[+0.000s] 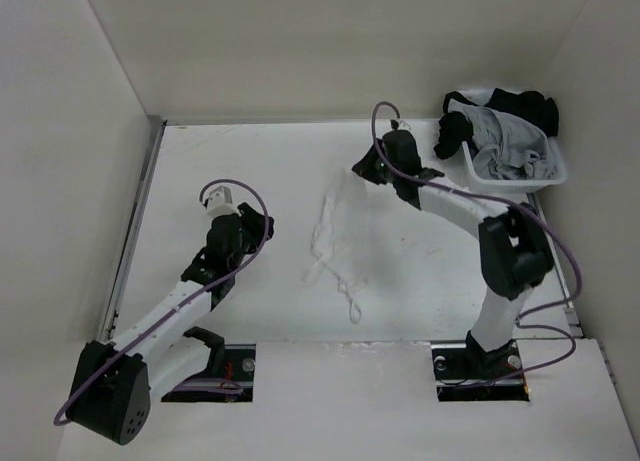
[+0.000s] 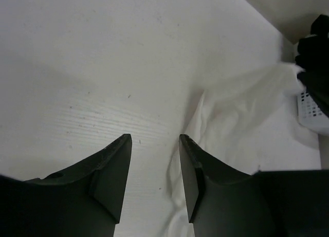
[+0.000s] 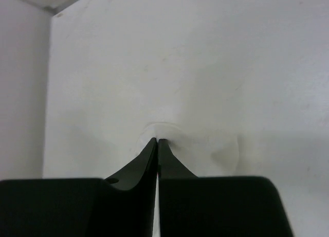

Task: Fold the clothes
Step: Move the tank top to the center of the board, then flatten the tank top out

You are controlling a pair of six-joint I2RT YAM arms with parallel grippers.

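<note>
We can't read anything here, folks. There's no text, label, brand, number or sign that we can make out in any of the three views.
</note>
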